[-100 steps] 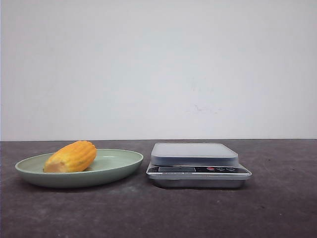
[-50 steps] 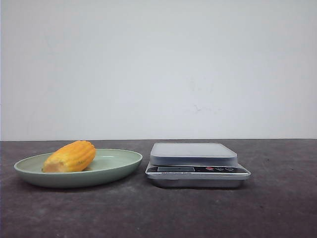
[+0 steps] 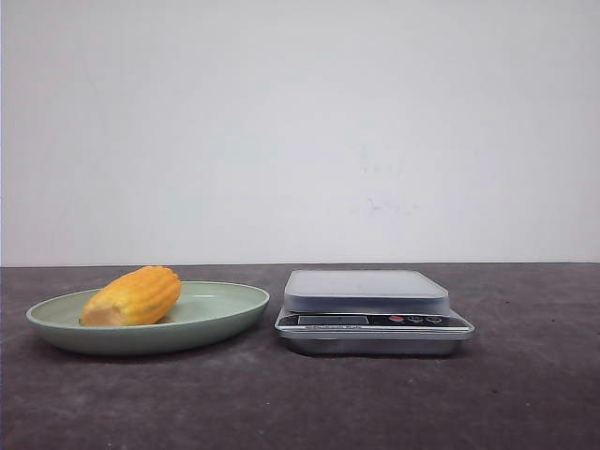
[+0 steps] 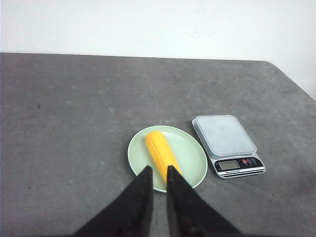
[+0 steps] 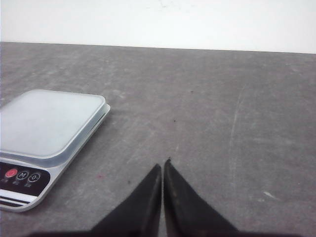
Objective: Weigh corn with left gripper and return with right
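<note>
Just past the tips of my left tool [image 4: 159, 170] lies the short yellow-orange corn [image 4: 162, 154] with its bumpy rows. It lies on its side in the round pale green plate [image 4: 190, 153]. From the left wrist camera I see the two black fingers [image 4: 143, 183] of this tool with only a thin gap between them. They hold nothing. Their tips hang above the near rim of the plate and the near end of the corn, and I cannot tell if they touch either one.

From the front camera, the corn [image 3: 132, 296] sits on the left part of the green plate [image 3: 220, 314], with its paler cut end pointing left. Just beside the plate stands the small silver kitchen scale [image 3: 373, 312] with a flat grey top. Plate and scale look close but not touching. The scale's top is bare. Both rest on the dark grey bench [image 3: 300, 403].

My right tool [image 5: 162, 168] has its two black fingers [image 5: 148, 190] pressed almost together, with just a sliver between them. It holds nothing too. It hangs over bare bench. The scale [image 5: 47, 131] is off to one side of it, a little way from the tips. I can see a red button and two dark buttons on the front of the scale.
</note>
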{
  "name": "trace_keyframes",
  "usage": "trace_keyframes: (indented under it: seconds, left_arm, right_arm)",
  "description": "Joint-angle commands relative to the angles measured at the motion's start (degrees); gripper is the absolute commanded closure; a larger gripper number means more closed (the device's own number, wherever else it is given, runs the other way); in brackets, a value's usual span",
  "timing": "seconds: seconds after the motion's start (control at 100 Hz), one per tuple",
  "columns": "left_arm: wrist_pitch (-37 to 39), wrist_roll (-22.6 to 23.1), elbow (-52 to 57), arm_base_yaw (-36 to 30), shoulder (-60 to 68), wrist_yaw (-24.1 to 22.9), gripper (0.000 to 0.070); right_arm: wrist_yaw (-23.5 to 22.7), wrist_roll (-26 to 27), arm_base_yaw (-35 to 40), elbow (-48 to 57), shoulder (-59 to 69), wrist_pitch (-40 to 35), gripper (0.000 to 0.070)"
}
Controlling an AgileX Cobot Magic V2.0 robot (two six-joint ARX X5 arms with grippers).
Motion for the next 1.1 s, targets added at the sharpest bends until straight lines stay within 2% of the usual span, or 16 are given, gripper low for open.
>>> trace_keyframes:
  seconds: [0.0,0.15,0.25,0.37,0.44,0.52,0.69,0.76,0.84,0.93,1.09]
  left_arm:
    - [0.7,-0.3,1.1,-0.5,0.3,-0.2,0.0690]
    - [0.6,-0.3,1.1,1.6,0.3,-0.2,0.0690]
    - [0.7,2.1,1.1,6.4,0.3,-0.3,0.0690]
    - [5.0,1.9,-0.3,12.0,-0.5,-0.2,0.0690]
    - [10.9,2.2,-3.1,14.7,-1.4,0.5,0.0690]
    - [20.5,3.5,-8.7,17.6,-3.3,3.8,0.0690]
    - [48.0,7.4,-27.6,21.5,-9.2,15.0,0.0690]
    - [59.6,8.4,-35.9,23.0,-11.0,17.7,0.0690]
    - [68.9,8.8,-43.7,25.5,-12.3,19.2,0.0689]
    - [73.4,8.7,-50.1,28.6,-12.9,19.5,0.0689]
    - [73.2,8.6,-57.4,33.8,-13.6,19.3,0.0690]
  right_arm:
    - [0.0,-0.4,0.0,-0.1,-0.1,0.7,0.0700]
    - [0.0,-0.4,0.0,-0.1,-0.1,0.7,0.0700]
    - [0.0,-0.4,0.0,-0.1,-0.1,0.7,0.0700]
    - [0.0,-0.4,0.0,-0.1,-0.1,0.7,0.0700]
    - [0.0,-0.4,0.0,-0.1,-0.1,0.7,0.0700]
    - [0.0,-0.4,0.0,-0.1,-0.1,0.7,0.0700]
    - [0.0,-0.4,0.0,-0.1,-0.1,0.7,0.0700]
    - [0.0,-0.4,0.0,-0.1,-0.1,0.7,0.0700]
    - [0.0,-0.4,0.0,-0.1,-0.1,0.7,0.0700]
    - [0.0,-0.4,0.0,-0.1,-0.1,0.7,0.0700]
    - [0.0,-0.4,0.0,-0.1,-0.1,0.7,0.0700]
